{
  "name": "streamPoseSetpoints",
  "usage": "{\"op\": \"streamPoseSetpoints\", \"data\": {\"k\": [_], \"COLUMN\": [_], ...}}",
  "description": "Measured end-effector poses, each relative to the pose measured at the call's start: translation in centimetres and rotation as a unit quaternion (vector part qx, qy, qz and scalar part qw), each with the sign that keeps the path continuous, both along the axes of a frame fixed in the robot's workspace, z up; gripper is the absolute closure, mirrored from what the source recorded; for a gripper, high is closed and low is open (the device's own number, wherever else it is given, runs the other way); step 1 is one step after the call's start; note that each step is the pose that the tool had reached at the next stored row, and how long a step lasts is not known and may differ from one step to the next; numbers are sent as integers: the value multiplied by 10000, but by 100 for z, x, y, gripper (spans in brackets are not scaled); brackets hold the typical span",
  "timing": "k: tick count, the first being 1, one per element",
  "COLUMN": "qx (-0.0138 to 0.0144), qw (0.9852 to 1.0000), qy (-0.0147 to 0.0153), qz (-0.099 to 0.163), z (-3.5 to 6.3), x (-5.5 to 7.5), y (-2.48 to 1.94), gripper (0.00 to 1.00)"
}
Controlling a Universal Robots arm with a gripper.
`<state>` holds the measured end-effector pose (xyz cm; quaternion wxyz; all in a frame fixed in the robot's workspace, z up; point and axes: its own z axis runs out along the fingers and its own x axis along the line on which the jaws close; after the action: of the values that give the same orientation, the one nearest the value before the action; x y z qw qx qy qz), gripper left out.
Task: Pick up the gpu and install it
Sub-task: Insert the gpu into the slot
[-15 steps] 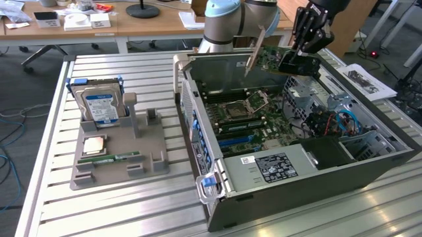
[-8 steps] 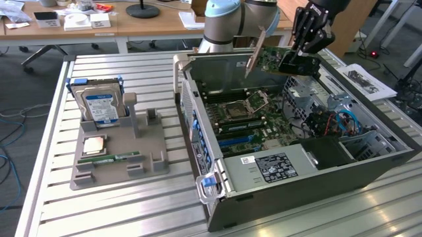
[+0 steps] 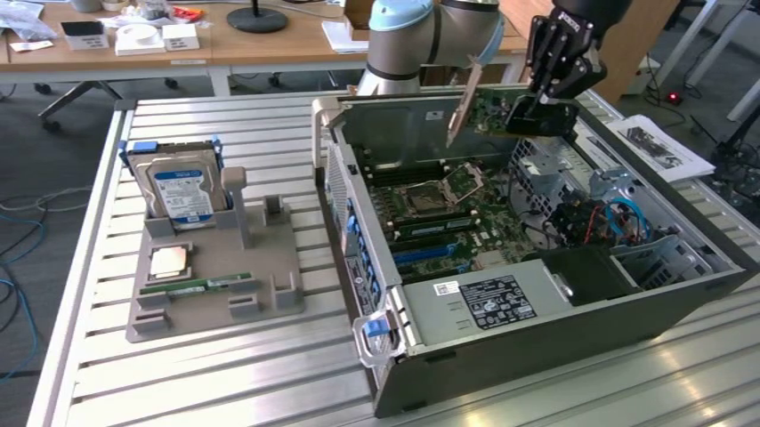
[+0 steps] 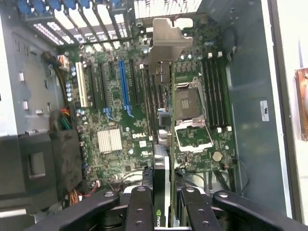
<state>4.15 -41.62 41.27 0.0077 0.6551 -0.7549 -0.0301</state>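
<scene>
End effector (image 3: 535, 111): clamping on one end of the gpu (image 3: 489, 107).
Gpu: hanging on edge above the open computer case (image 3: 594, 329), over the motherboard (image 4: 125, 125), silver bracket (image 4: 166, 41) pointing to the exterior view's left.
Surface (image 3: 238, 374): carrying the computer case.

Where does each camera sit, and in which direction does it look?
Exterior view: off the arm, high beside the table, looking down at the open case and the tray; the arm and the gripper, holding the gpu over the case, show.
Wrist view: on the wrist, looking down along the gripper into the case at the motherboard; the fingers show, clamped on the gpu.
Shared: the gpu, the gripper, the motherboard.
</scene>
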Motion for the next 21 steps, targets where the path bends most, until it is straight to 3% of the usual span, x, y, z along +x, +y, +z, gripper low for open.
{"op": "streamPoseSetpoints", "data": {"k": [11, 21], "qx": [-1, 1], "qw": [9986, 9982], "qy": [-254, -271], "qz": [471, 541], "z": [-50, -55], "x": [0, -158], "y": [0, 0], "gripper": [73, 73]}}
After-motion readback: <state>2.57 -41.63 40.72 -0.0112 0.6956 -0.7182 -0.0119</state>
